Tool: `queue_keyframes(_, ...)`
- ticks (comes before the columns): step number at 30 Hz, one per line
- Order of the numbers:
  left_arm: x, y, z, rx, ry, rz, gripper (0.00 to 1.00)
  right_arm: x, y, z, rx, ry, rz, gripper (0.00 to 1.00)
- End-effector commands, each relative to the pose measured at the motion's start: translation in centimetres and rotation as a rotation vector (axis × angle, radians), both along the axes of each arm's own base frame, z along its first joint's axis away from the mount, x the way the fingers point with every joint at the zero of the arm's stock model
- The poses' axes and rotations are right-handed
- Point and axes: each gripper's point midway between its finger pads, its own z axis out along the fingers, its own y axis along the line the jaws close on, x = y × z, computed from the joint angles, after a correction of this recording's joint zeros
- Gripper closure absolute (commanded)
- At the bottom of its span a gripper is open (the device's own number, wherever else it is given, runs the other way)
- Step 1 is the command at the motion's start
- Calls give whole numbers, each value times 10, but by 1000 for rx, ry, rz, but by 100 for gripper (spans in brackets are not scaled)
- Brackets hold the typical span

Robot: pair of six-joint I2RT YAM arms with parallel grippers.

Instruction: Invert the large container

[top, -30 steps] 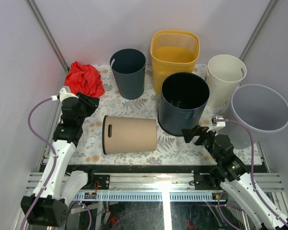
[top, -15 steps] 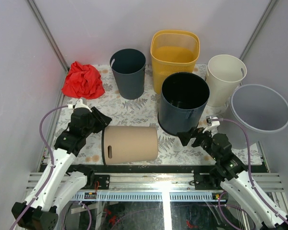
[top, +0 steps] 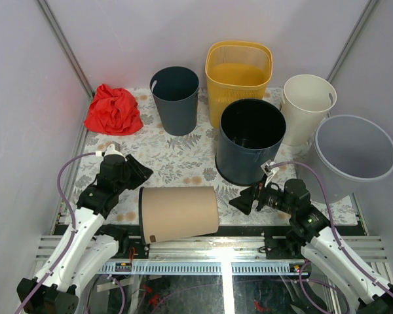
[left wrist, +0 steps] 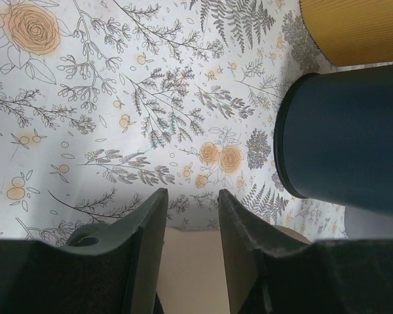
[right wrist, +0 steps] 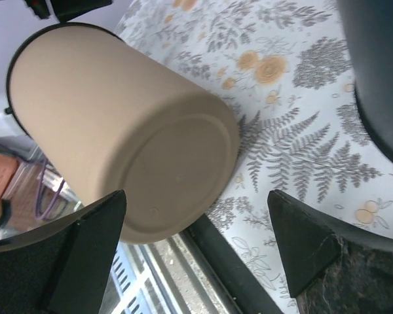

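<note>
Tan container (top: 178, 212) before right end effector (top: 243, 198)

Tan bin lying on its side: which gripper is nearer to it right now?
Left. The left gripper is right at the rim end of the tan bin, at its far edge. The right gripper hangs open just off the base end, not touching.

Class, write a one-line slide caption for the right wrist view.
Open right gripper faces the base of a tan container lying on its side on a floral mat, a dark bin nearby.
</note>
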Motion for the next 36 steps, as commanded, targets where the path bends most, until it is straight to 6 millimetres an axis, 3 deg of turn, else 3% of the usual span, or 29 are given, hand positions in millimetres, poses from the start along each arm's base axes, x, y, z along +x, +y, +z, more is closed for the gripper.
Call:
queue_keyframes(1,5,-1,14,-8,-54,0,64,-23,16,43,103,-71,170,4)
queue_keyframes(9,7,3,56,53,-69,-23,62,-54,24,70,139,-42,352,4)
queue_keyframes(18,-28,23,73,170,21,-56,59,-61,34,64,122,10,408,3)
queue_keyframes(28,-62,31,46,200,133,-81,58,-53,48,57,80,13,402,3)
queue_keyframes(36,-70,4,22,61,149,-164,58,-41,58,42,51,21,378,3)
